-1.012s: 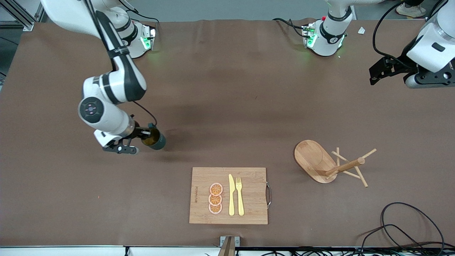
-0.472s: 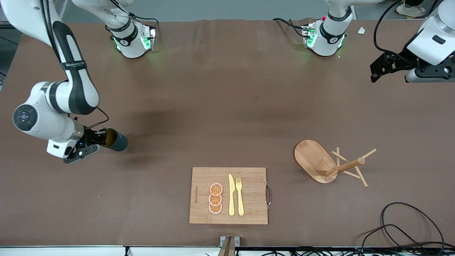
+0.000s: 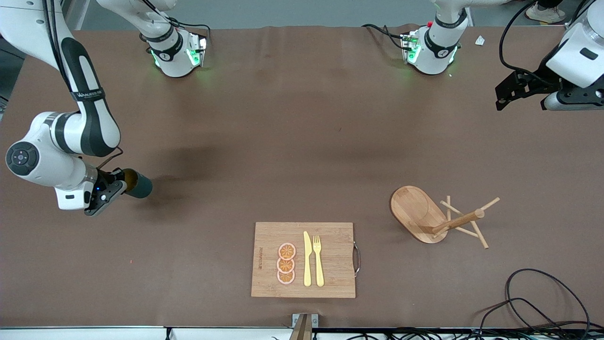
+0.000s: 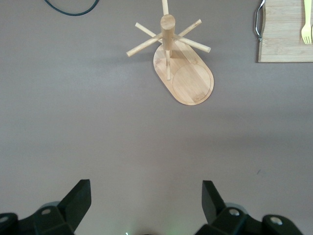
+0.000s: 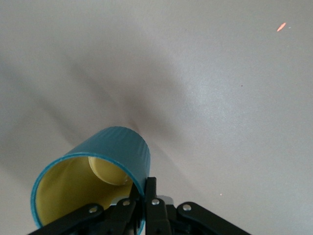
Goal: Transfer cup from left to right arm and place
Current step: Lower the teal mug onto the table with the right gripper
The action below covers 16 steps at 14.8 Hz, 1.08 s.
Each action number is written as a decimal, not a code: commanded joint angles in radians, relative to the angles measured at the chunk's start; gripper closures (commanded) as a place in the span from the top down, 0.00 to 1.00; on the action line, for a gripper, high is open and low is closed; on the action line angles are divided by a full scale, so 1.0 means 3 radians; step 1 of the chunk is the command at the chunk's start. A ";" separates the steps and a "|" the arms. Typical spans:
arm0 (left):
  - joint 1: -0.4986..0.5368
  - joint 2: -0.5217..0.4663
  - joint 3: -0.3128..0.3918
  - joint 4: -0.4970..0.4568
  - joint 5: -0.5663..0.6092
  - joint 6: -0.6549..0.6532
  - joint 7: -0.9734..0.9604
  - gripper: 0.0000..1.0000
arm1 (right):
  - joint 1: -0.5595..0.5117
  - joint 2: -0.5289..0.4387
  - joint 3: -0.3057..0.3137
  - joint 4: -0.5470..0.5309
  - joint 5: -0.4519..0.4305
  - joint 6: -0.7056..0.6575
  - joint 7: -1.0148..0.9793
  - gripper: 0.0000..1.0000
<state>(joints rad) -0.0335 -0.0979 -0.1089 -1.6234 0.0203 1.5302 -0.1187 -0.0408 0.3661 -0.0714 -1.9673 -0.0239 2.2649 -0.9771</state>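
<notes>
Right gripper (image 3: pixel 118 186) is gripping the cup (image 3: pixel 137 185) at the right arm's end of the table (image 3: pixel 302 118).

The right gripper is pinching the cup's rim between its closed fingers (image 5: pixel 150 196), one finger inside the tan-yellow interior and one outside the teal wall, and is holding the cup (image 5: pixel 95 171) tilted on its side over the brown table near the edge at the right arm's end. The left gripper (image 4: pixel 146 203) is waiting with its jaws spread wide and holding nothing, up over the table edge at the left arm's end. The wooden peg rack (image 3: pixel 436 216) is standing toward the left arm's end, and the cutting board (image 3: pixel 330 259) with a knife (image 3: pixel 306 259), a fork (image 3: pixel 318 260) and orange slices (image 3: pixel 286 263) is sitting by the edge nearest the front camera.
</notes>
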 commanded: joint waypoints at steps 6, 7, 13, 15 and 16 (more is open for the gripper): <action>0.0086 -0.0047 0.0000 -0.0019 -0.0022 -0.0023 0.0053 1.00 | -0.0140 -0.0065 0.0074 -0.0442 -0.0084 0.0509 -0.0368 0.00; 0.0086 -0.0047 0.0000 -0.0019 -0.0022 -0.0028 0.0053 1.00 | -0.0140 -0.0065 0.0074 -0.0442 -0.0114 0.0509 -0.0399 0.00; 0.0086 -0.0042 0.0000 -0.0014 -0.0022 -0.0023 0.0058 1.00 | -0.0140 -0.0065 0.0074 -0.0442 -0.0237 0.0514 -0.0542 0.00; 0.0091 -0.0042 0.0000 -0.0014 -0.0022 -0.0023 0.0058 1.00 | -0.0130 -0.0065 0.0079 -0.0437 -0.0298 0.0570 -0.0766 0.01; 0.0091 -0.0042 0.0005 -0.0014 -0.0022 -0.0023 0.0058 1.00 | -0.0140 -0.0060 0.0079 -0.0437 -0.0294 0.0580 -0.0787 0.02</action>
<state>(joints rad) -0.0139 -0.0979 -0.1080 -1.6236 0.0203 1.5294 -0.1187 -0.0597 0.3704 -0.0667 -2.0756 -0.0850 2.4223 -1.1738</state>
